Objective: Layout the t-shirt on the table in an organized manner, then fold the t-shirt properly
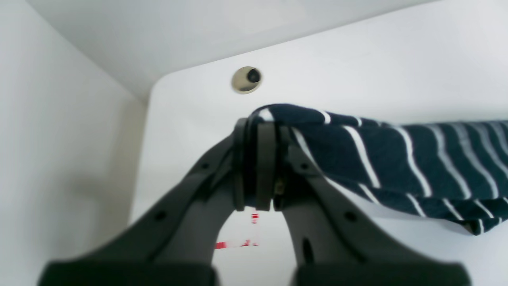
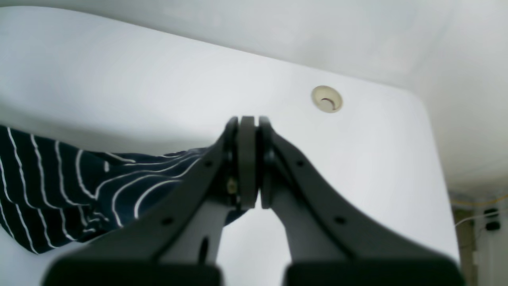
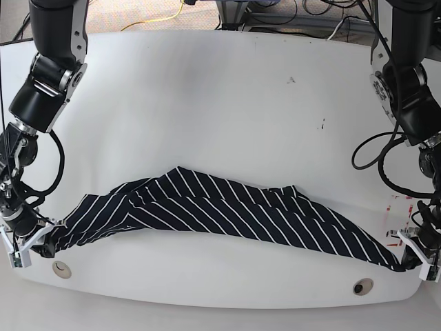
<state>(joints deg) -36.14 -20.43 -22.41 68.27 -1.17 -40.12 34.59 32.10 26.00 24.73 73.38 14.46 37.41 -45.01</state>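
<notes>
Stretching the t-shirt (image 3: pixel 227 214) between both clamped grippers above the table (image 3: pixel 207 89).

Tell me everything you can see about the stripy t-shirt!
The t-shirt is soft dark navy cloth with thin white stripes. It is stretched sideways into a long, bunched band across the near part of the white table, sagging and wrinkled in the middle. The left claw pinches one end shut, and the right claw pinches the other end, lifting both ends.

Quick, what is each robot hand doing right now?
Left hand: closed, pinching one end of the t-shirt.
Right hand: closed, pinching the other end of the t-shirt.
</notes>
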